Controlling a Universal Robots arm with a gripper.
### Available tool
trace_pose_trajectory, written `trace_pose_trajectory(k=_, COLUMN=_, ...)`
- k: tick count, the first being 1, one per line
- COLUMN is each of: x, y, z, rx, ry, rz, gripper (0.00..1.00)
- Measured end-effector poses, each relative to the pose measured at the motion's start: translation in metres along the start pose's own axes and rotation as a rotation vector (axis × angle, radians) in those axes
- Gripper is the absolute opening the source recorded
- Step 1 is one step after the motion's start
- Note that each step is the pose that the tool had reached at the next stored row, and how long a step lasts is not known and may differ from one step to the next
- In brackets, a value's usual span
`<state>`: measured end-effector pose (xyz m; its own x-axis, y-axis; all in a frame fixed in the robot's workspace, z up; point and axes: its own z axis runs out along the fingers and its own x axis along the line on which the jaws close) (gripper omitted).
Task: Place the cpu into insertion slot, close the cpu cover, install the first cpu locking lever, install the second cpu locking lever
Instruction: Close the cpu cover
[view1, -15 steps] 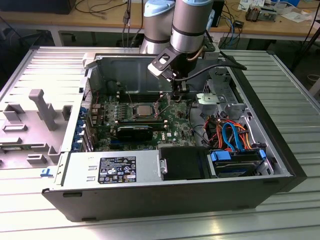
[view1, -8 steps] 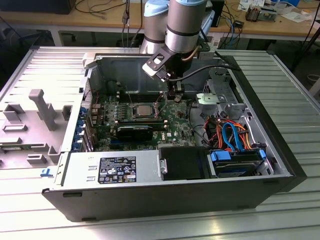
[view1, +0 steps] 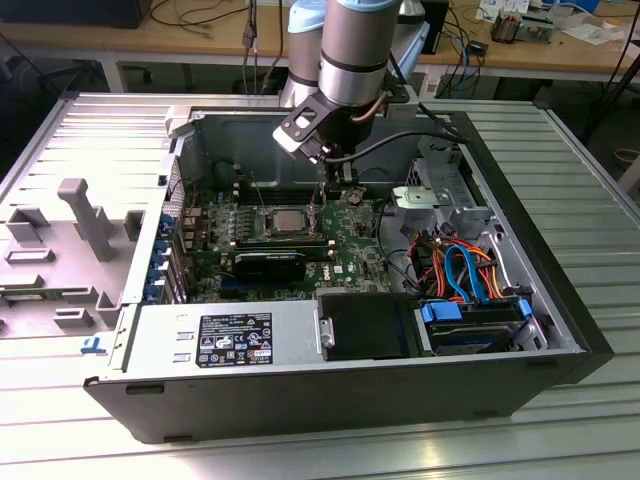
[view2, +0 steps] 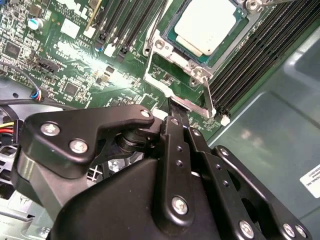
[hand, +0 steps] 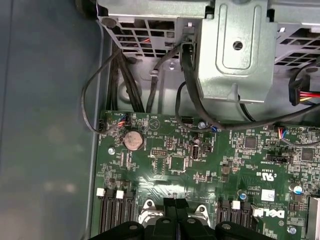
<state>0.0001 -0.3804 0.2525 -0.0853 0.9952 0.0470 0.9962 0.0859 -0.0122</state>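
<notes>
Gripper (view2: 173, 117): fingers together, tips at the cpu cover (view2: 156, 50) edge.
Cpu (view1: 288, 219): lies in the insertion slot (view1: 262, 225), centre of the exterior view, beneath the arm.

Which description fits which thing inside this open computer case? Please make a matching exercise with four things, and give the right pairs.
1. cpu
2. coin battery
3. gripper
4. drive-bay tab

a. blue plastic
b. square, with a silvery-grey top
c. round, lying on the green board
d. black, low over the board

Pairs: 1-b, 2-c, 3-d, 4-a
</notes>
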Motion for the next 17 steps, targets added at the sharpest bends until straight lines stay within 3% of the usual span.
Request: trace_pose_trajectory(k=17, x=0.0014, y=-0.0177, z=0.0016, rx=-0.0002, ry=0.0020, rz=0.000, gripper=0.11)
